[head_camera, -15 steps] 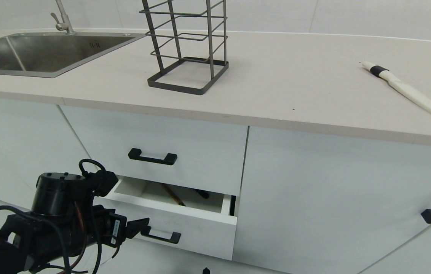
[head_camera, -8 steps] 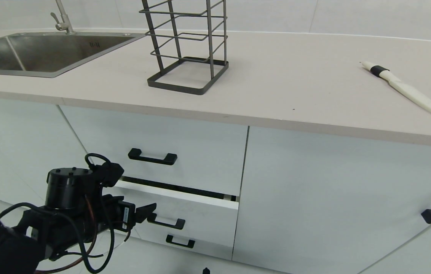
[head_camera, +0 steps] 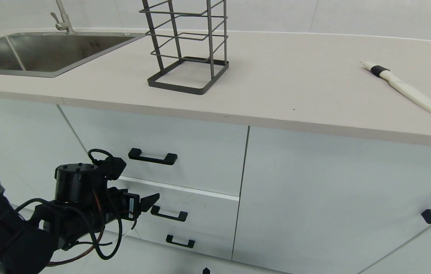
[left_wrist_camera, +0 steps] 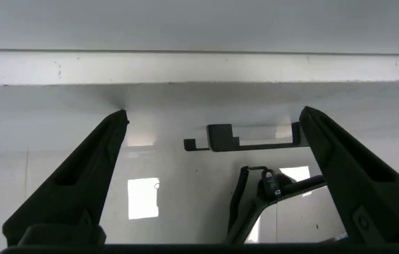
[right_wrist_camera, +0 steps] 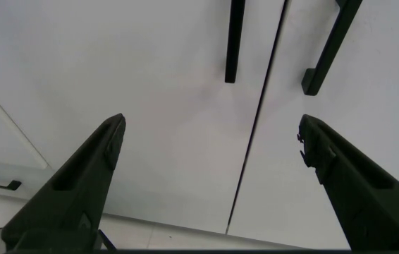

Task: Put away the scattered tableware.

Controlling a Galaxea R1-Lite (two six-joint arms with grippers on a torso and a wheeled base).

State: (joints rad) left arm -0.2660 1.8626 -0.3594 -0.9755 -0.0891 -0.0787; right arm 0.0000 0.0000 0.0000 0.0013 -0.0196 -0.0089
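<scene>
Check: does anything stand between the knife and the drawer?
Yes. The drawer by the left gripper is shut, so its front bars the knife, which lies on the counter far to the right.

Reference is the wire rack (head_camera: 173, 87). It stands tall, so go round it, not over. Left of it, the sink (head_camera: 48, 49) basin drops below counter (head_camera: 295, 76) level. Right of it, bare counter runs to the knife (head_camera: 406, 90), a wide lane. Below it, the drawer fronts sit flush and only the handles stick out. The left gripper (head_camera: 152, 200), jaws spread, sits just in front of the middle handle (head_camera: 169, 214).
</scene>
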